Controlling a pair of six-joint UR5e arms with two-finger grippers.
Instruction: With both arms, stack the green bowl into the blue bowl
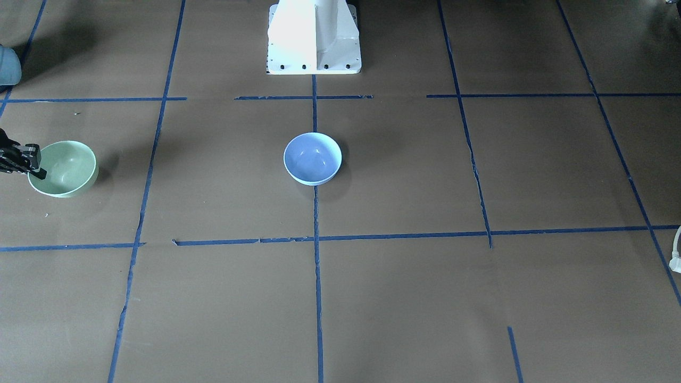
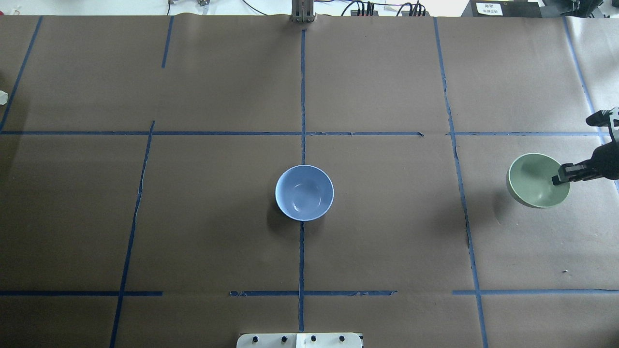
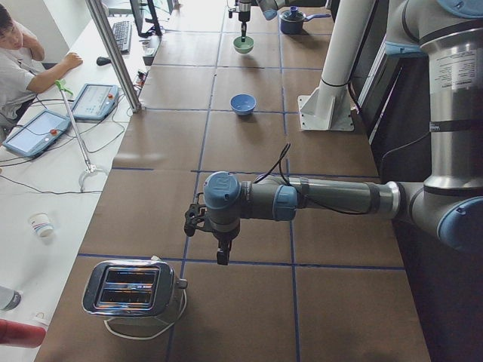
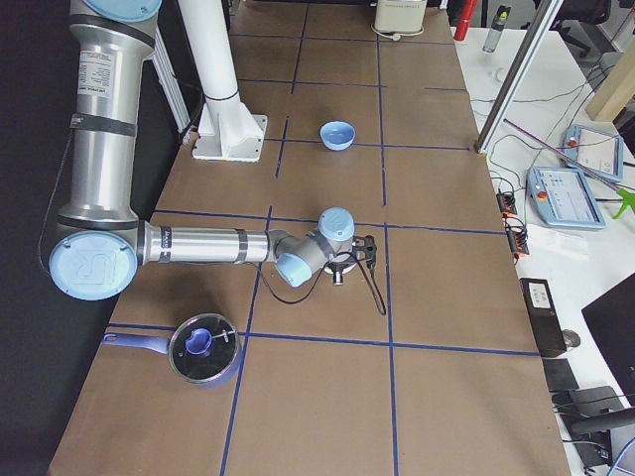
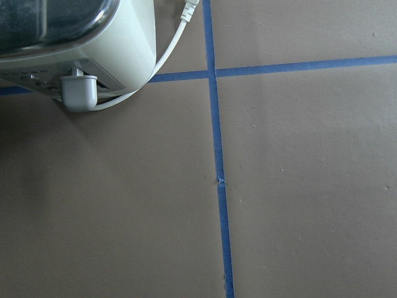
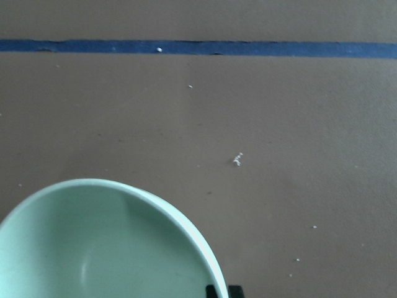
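The green bowl (image 2: pixel 534 181) is at the far right of the overhead view and at the left of the front view (image 1: pixel 66 170). My right gripper (image 2: pixel 560 178) straddles its outer rim, one finger inside, and looks shut on it. The right wrist view shows the rim (image 6: pixel 105 248) with a fingertip (image 6: pixel 223 290) beside it. I cannot tell whether the bowl is off the table. The blue bowl (image 2: pixel 304 192) stands empty at the table's middle (image 1: pixel 312 158). My left gripper (image 3: pixel 219 256) shows only in the left side view, pointing down near a toaster. I cannot tell if it is open or shut.
A chrome toaster (image 3: pixel 132 288) with a white cable stands at the left end, and its body shows in the left wrist view (image 5: pixel 74 43). A blue lidded saucepan (image 4: pixel 203 349) sits at the right end. The white pedestal (image 1: pixel 314 37) stands behind the blue bowl. An operator (image 3: pixel 19 60) sits beside the table.
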